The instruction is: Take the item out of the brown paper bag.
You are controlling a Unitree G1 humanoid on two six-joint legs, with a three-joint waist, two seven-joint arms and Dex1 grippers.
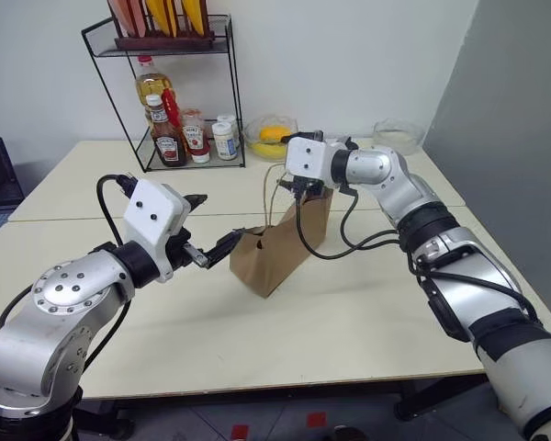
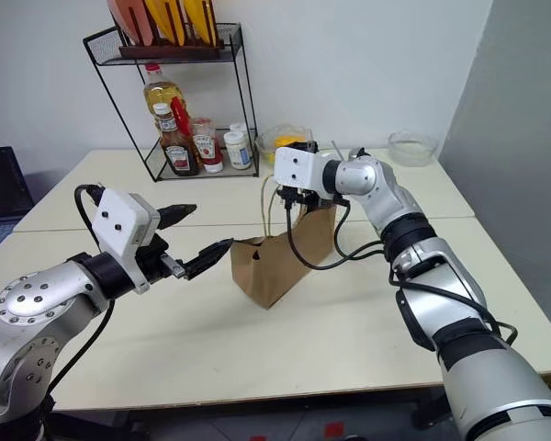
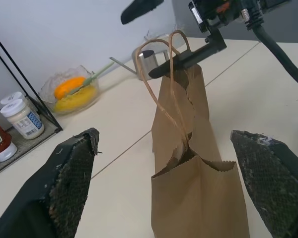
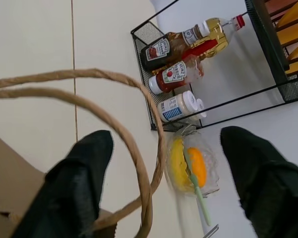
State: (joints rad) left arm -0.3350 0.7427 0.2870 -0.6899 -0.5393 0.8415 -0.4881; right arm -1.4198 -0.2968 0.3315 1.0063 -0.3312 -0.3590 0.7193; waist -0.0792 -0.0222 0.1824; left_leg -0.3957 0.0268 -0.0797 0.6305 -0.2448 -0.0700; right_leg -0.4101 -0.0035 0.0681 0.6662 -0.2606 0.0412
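Nearest the camera, the left claw hangs wide open and empty just beside the top edge of the brown paper bag, which stands upright on the surface. At the bag's mouth, the right claw has its fingers apart beside the cord handles, gripping nothing that I can make out. No item is in sight, presumably inside the bag, so the removal seems barely begun.

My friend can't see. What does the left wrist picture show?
A brown paper bag stands on a pale table between two open black fingers. The other gripper hovers by its cord handles. A glass bowl of fruit sits behind.
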